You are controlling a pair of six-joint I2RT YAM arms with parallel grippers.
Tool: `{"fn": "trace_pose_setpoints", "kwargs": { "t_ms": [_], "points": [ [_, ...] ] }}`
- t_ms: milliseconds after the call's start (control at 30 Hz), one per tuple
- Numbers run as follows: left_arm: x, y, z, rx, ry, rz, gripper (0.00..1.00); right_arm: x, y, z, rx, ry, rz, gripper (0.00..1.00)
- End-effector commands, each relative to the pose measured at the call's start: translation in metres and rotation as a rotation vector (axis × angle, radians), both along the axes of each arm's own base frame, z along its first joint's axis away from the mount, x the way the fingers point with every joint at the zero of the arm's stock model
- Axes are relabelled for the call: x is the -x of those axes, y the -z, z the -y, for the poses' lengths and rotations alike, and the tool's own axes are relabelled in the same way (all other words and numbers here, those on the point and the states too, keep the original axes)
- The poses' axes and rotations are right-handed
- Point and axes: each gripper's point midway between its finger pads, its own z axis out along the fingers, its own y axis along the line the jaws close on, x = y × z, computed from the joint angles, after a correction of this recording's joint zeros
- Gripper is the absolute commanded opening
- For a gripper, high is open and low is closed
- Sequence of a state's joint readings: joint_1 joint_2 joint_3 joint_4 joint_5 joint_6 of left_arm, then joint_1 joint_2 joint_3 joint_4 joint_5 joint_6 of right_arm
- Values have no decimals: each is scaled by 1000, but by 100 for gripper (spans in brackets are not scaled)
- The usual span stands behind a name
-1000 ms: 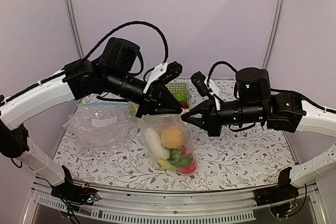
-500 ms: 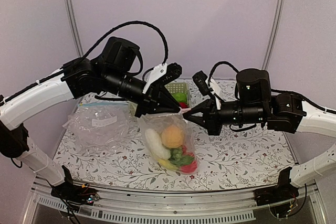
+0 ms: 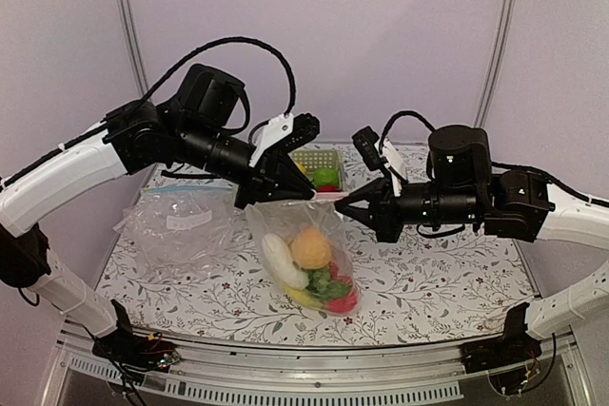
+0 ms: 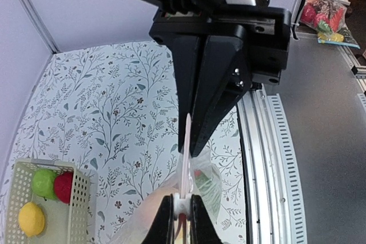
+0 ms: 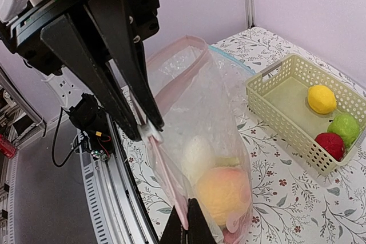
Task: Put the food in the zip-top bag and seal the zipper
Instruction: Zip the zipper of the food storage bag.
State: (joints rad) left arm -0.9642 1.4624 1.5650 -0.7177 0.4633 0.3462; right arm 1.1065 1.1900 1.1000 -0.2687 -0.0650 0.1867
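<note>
**Two-arm hold on the bag mouth.** The zip-top bag (image 3: pixel 297 227) hung between the two arms over the middle of the table (image 3: pixel 447 273), with its mouth uppermost and its lower end down near the near edge. Whether that end rested on the table could not be told.

The left gripper (image 3: pixel 306 195) had its jaws pressed together on the zipper (image 4: pixel 186 152). It pinched the zipper at the small white slider (image 5: pixel 150 131), seen edge-on in the left wrist view. The right gripper (image 3: pixel 341 203) faced it from the other side, just beside it. Its jaws were fully closed, pinching the pink strip at the near end of the mouth in the right wrist view.

Beyond the left gripper the mouth stood partly parted, the pink strip curving away in a loop.

Inside the bag lay:
- an orange peach (image 3: pixel 311 247)
- a white oblong piece (image 3: pixel 279 261)
- green grapes (image 3: pixel 328 284)
- a red piece (image 3: pixel 343 304)
- a yellow banana (image 3: pixel 299 297) at the bottom

A pale slotted basket (image 5: pixel 269 92) stood at the far edge of the table, well apart from the bag. It held a lemon (image 5: pixel 320 99), a green fruit (image 5: pixel 346 127) and a red apple (image 5: pixel 331 144).

A second clear bag (image 3: pixel 181 221), with a blue strip and a white label, lay flat towards the left edge.
</note>
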Motion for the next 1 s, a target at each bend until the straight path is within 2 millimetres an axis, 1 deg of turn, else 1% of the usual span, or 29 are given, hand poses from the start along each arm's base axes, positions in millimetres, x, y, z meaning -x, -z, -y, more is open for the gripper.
{"fn": "trace_pose_setpoints", "kwargs": {
  "t_ms": [0, 167, 300, 333, 367, 433, 467, 500, 567, 633, 700, 800, 967],
  "points": [
    [-10, 5, -36, -86, -86, -5, 0, -12, -9, 19, -18, 82, 15, 0],
    [-9, 3, -39, -82, -89, -16, 0, -12, -10, 18, -23, 81, 13, 0],
    [-4, -3, -34, -56, -66, -59, 0, -9, -12, 15, -31, 60, 8, 0],
    [-2, -8, -31, -41, -59, -74, 5, -8, -13, 14, -33, 49, 5, 0],
    [0, -16, -28, -19, -48, -87, 13, -6, -12, 12, -32, 35, 3, 0],
    [3, -28, -23, 17, -30, -107, 35, -2, -11, 8, -31, 6, -2, 0],
    [4, -32, -21, 29, -23, -109, 42, -1, -11, 7, -32, -6, -4, 0],
    [4, -35, -19, 36, -19, -111, 49, 0, -11, 5, -32, -18, -9, 0],
    [1, -36, -16, 36, -21, -111, 57, 3, -10, 2, -35, -40, -14, 0],
    [-3, -29, -12, 19, -22, -119, 63, 5, -10, 0, -38, -51, -17, 0],
    [-4, -20, -7, -6, -16, -128, 65, 6, -9, -1, -38, -58, -22, 0],
    [-2, -7, -3, -56, 3, -135, 66, 6, -11, 1, -40, -56, -20, 0],
    [2, 4, 1, -102, 16, -128, 65, 6, -12, 2, -44, -54, -16, 0]
  ]
}}
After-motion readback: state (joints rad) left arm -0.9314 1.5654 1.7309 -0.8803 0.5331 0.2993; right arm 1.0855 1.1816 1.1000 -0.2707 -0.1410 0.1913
